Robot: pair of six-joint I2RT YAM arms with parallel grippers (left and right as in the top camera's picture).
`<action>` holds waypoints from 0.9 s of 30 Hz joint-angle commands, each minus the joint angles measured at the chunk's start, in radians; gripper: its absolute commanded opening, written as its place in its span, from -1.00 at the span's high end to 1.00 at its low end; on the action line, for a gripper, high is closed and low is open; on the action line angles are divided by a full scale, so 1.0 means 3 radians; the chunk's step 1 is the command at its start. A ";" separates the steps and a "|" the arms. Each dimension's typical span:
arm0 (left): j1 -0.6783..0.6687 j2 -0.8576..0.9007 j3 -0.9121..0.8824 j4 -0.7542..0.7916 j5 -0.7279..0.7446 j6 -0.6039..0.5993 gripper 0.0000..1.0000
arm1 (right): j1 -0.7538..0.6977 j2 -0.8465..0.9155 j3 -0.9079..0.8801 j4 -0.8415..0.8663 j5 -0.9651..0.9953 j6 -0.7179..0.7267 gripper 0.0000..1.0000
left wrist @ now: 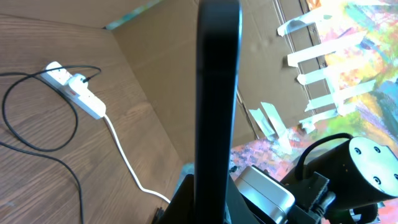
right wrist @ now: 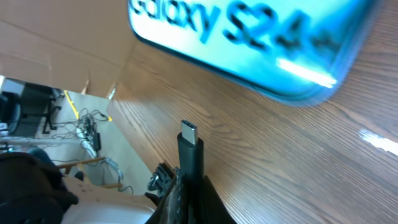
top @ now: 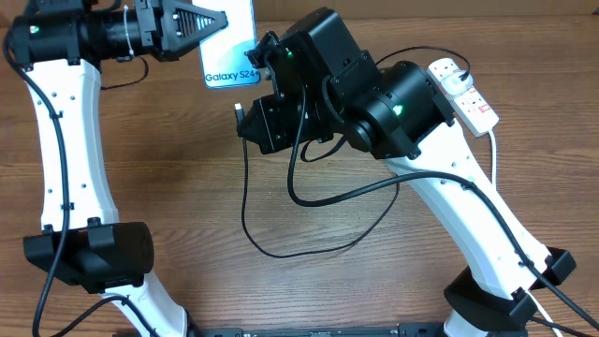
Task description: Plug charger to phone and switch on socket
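Observation:
The phone (top: 231, 51) with its blue "Galaxy S24+" screen is held at the table's far edge by my left gripper (top: 201, 28), which is shut on it; in the left wrist view the phone (left wrist: 217, 93) shows edge-on as a dark bar. My right gripper (top: 248, 120) is shut on the charger's small black plug (right wrist: 189, 149), metal tip pointing toward the phone's bottom edge (right wrist: 249, 43), a short gap apart. The black cable (top: 281, 248) loops over the table. The white socket (top: 465, 92) lies at the far right with the white adapter plugged in, also in the left wrist view (left wrist: 78, 90).
The socket's white cord (left wrist: 127, 162) runs across the table toward the front right. A cardboard wall (left wrist: 186, 68) stands behind the table. Both arm bases sit at the table's near edge.

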 commanded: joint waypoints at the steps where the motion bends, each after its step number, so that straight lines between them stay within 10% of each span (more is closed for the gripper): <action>1: -0.0009 -0.0031 0.0095 0.0008 0.0192 0.0064 0.92 | -0.0018 -0.0004 -0.0009 0.0066 -0.0112 -0.0001 0.93; 27: -0.0009 -0.0031 0.0097 -0.0117 0.0192 0.0069 0.92 | -0.0065 0.0000 -0.0009 0.0289 0.0189 0.0189 0.93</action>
